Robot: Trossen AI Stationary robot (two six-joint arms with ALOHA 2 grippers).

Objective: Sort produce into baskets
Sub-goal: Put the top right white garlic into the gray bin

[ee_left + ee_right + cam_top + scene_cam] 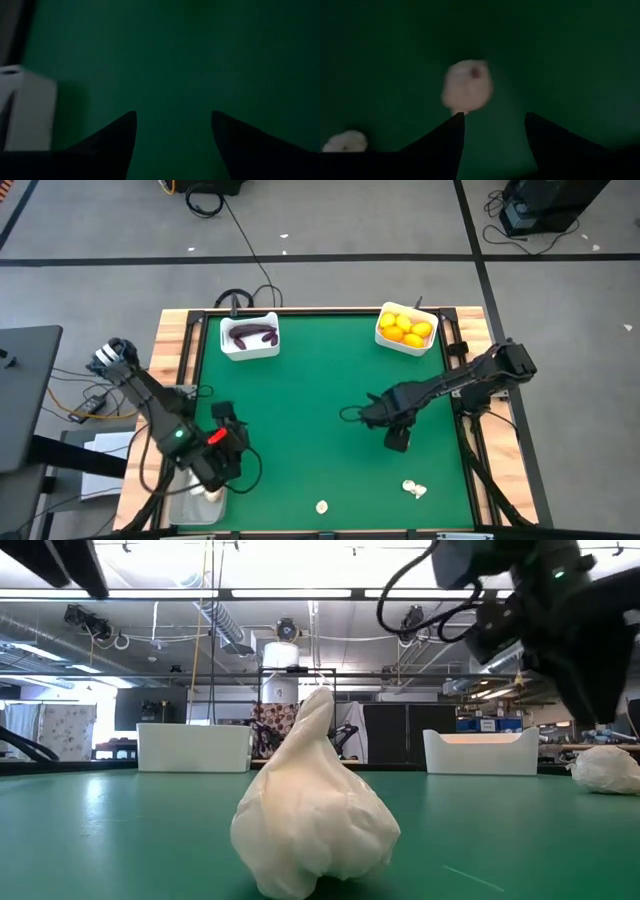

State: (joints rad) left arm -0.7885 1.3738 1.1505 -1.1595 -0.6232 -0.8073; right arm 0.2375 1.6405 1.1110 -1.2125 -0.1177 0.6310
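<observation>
Two cream garlic bulbs lie on the green mat near its front edge, one (415,490) right of the other (322,506); the latter fills the low view (315,805). My right gripper (398,440) hangs open above the mat, behind the right bulb, which shows ahead of its fingers (467,86). My left gripper (173,117) is open over the mat's front left (228,452), beside the clear basket (195,500), which holds white pieces. One white basket (250,335) holds dark purple eggplants, the other (405,330) yellow citrus.
Both white baskets stand along the mat's far edge, left and right of centre. The mat has a black frame (170,360) around it. Cables lie on the floor behind the table. Bare green mat stretches across the middle (320,400).
</observation>
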